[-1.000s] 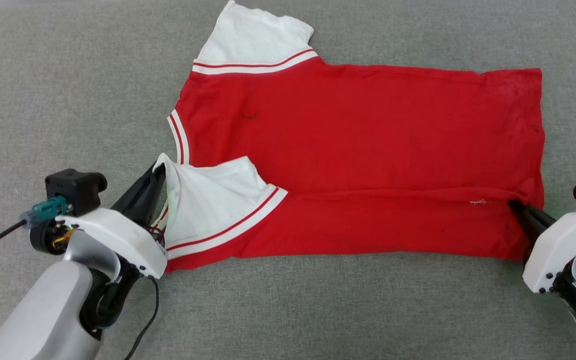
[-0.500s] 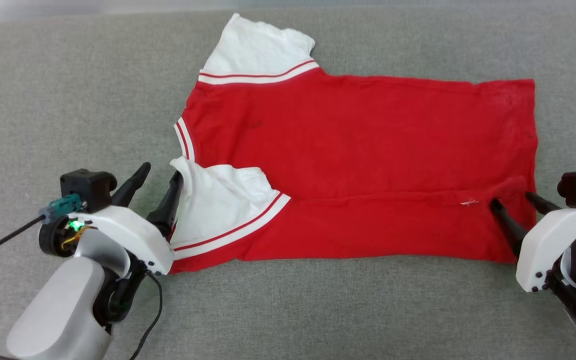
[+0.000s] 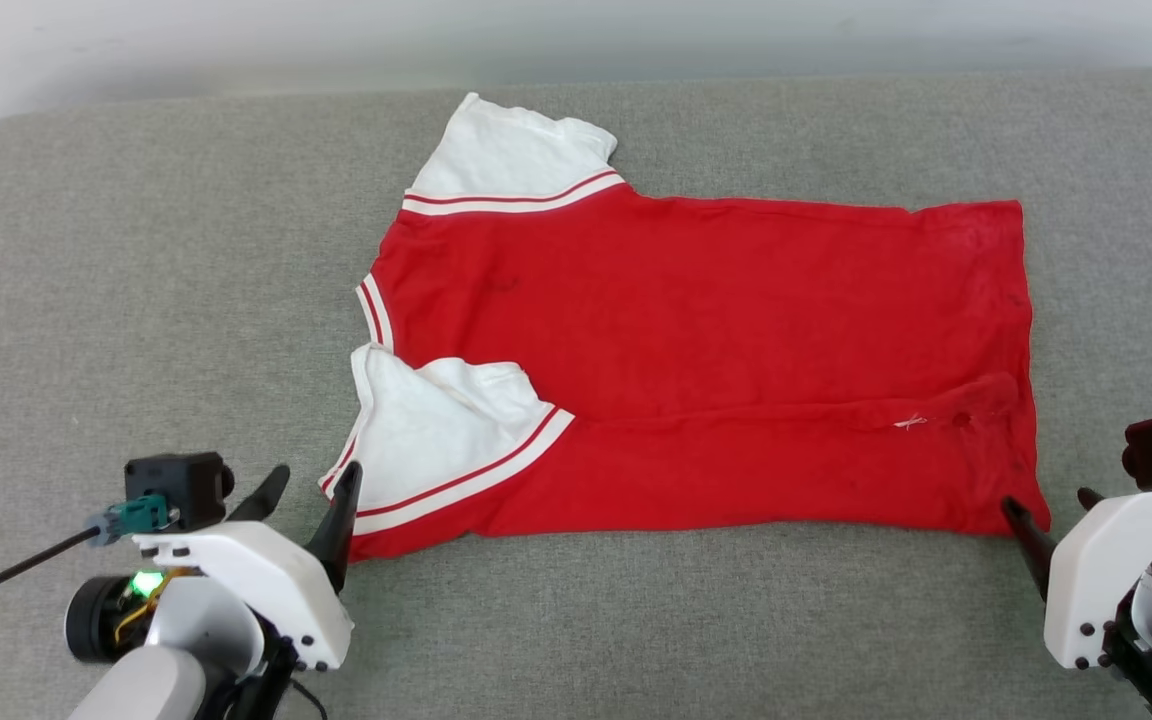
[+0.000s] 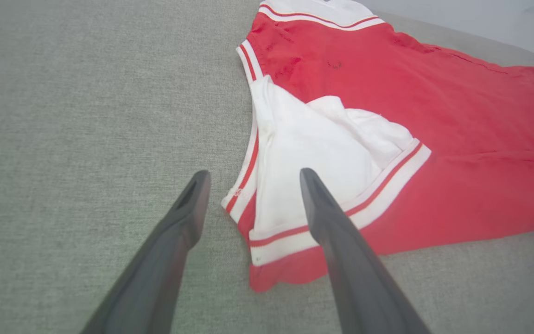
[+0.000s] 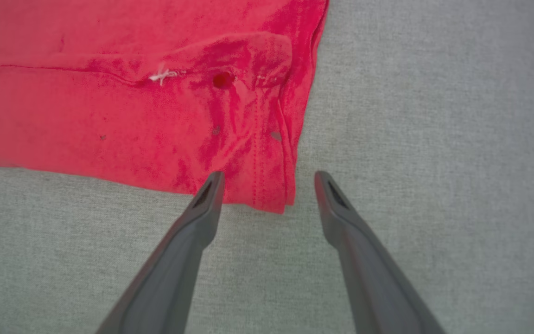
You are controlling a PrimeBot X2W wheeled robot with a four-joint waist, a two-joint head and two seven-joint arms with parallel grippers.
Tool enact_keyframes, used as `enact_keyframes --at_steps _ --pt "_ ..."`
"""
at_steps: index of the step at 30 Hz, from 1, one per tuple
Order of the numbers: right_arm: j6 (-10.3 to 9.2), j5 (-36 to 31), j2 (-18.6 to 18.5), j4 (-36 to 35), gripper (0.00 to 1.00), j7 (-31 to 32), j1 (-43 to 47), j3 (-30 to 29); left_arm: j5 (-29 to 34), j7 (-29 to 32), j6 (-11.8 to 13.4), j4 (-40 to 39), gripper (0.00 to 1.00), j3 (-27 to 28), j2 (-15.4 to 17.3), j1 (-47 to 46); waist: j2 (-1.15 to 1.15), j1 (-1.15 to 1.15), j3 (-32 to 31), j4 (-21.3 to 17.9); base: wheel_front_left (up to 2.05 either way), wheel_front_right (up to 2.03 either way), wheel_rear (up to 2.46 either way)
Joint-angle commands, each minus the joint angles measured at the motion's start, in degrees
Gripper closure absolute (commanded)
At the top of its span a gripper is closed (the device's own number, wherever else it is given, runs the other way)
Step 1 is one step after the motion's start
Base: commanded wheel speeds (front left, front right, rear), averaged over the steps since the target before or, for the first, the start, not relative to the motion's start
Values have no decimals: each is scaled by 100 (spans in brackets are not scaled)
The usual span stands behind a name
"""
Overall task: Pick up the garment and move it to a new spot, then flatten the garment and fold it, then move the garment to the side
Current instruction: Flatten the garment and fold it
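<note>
The shirt (image 3: pixel 716 330) lies spread on the grey cushion (image 3: pixel 136 300), collar to the left, near edge folded over. The left gripper (image 3: pixel 318 470) points forward at the folded sleeve corner, jaws wide and empty; the right gripper (image 3: pixel 1047 498) straddles the near hem corner, likewise wide, holding nothing

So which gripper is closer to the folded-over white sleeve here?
Left. The left gripper is open right beside the sleeve, at its outer edge. The right gripper is open at the shirt hem corner, at the opposite end.
</note>
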Motion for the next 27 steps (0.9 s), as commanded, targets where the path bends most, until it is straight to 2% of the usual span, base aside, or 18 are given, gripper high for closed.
enact_keyframes --at_steps 1,5,12,17,23,25,26,27 --pt "-4 -95 89 -210 0 73 71 -46 -106 210 160 -272 0 34 85 169 0 0 49 -28 0 0 0" --pt "-4 -257 246 -549 0 132 148 -91 -152 661 515 -833 0 40 308 432 0 0 195 -83 0 0 0" --pt "-4 -317 382 -842 0 163 155 -131 -90 1106 772 -1110 0 -87 479 435 0 0 455 -158 0 0 0" --pt "-4 -315 427 -922 0 141 141 -106 -103 1224 775 -952 0 -134 452 342 0 0 560 -192 0 0 0" --pt "-4 -347 448 -1000 0 100 64 -84 -255 1381 628 -415 0 -248 390 344 0 0 638 -248 0 0 0" --pt "-4 -356 431 -1029 0 112 61 -95 -378 1432 530 -246 0 -310 281 379 0 0 640 -254 0 0 0" --pt "-4 -361 418 -1039 0 126 65 -101 -409 1454 463 -174 62 -365 247 382 0 0 634 -253 0 0 0" --pt "-4 -361 408 -1045 0 140 68 -107 -444 1479 391 -107 100 -425 212 382 0 0 622 -251 0 0 0"
